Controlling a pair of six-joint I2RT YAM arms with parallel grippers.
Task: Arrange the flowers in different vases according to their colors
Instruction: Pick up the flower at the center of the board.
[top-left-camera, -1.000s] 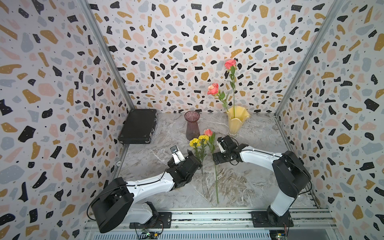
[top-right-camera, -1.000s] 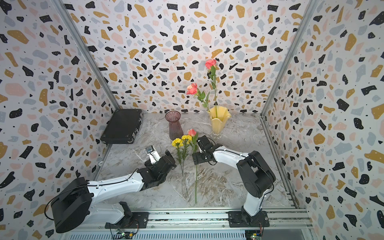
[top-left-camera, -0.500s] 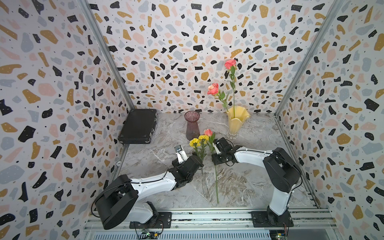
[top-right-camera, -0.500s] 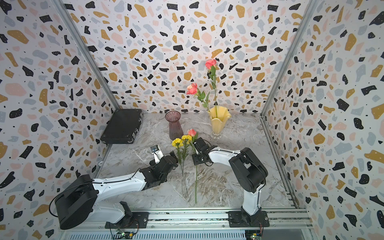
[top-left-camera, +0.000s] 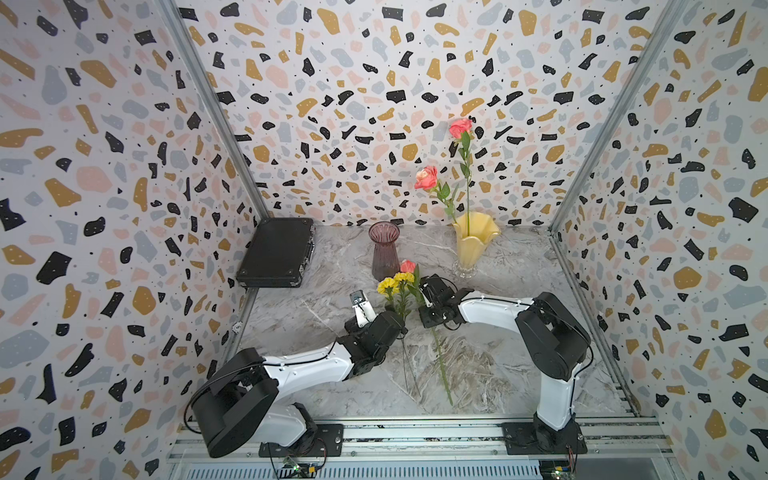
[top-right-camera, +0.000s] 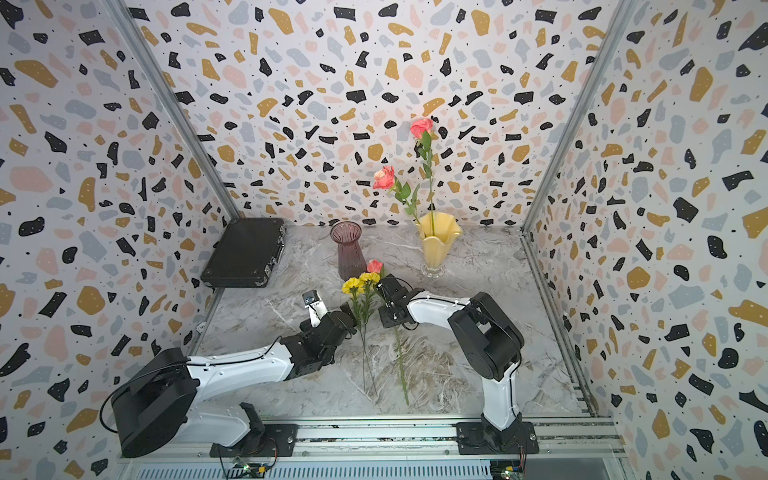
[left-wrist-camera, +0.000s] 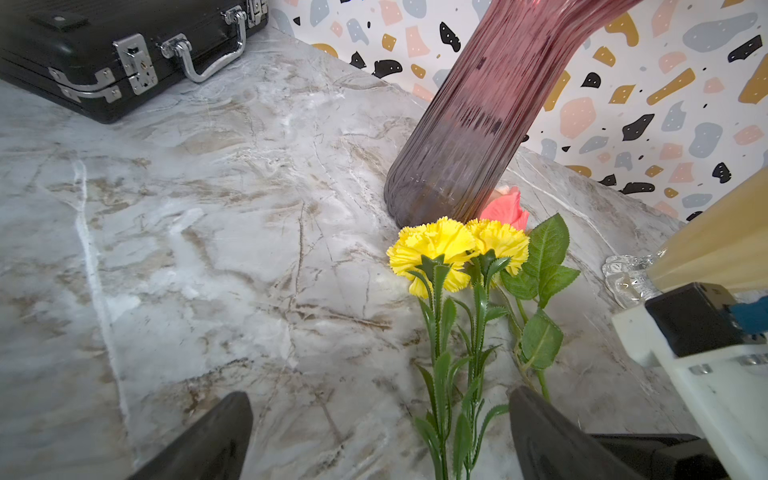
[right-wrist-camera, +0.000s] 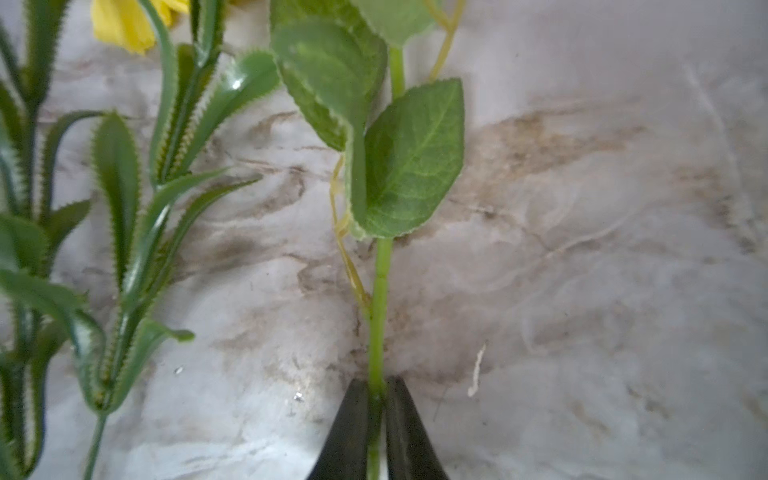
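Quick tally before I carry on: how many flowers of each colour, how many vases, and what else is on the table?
Pink roses: 3
Yellow flowers: 2
Vases: 2
Black case: 1
Total: 8

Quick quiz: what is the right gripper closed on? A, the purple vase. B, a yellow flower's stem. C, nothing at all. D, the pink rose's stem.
D: in the right wrist view, the right gripper pinches the broad-leaved rose stem.
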